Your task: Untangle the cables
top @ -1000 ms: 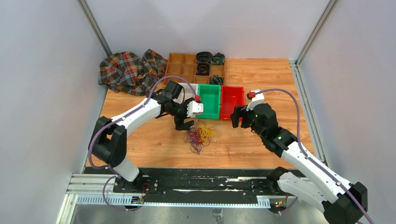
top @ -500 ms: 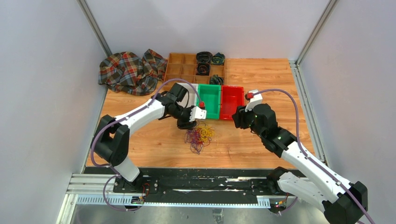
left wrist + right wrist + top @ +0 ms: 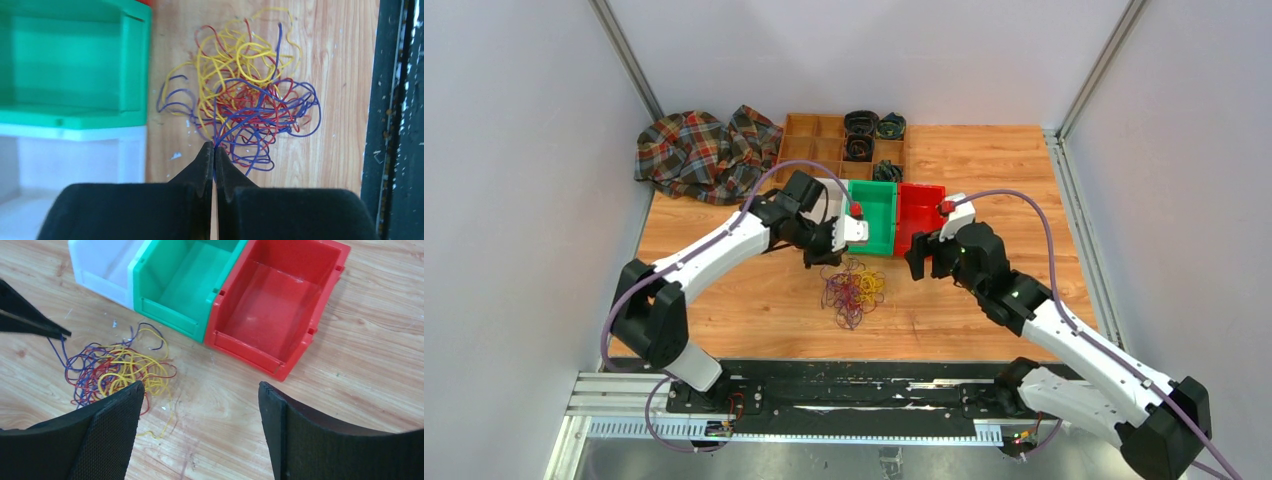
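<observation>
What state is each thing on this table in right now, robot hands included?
cables: tangled heap, one blue strand pinched.
left gripper: shut on that blue strand.
right gripper: open, holding nothing.
green bin: empty.
red bin: empty.
plaid cloth: crumpled.

Cables (image 3: 854,290) seemingly just before bins (image 3: 871,250)

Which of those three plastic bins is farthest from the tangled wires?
The red bin, at the row's end; the green bin and white bin stand closer to the cables.
</observation>
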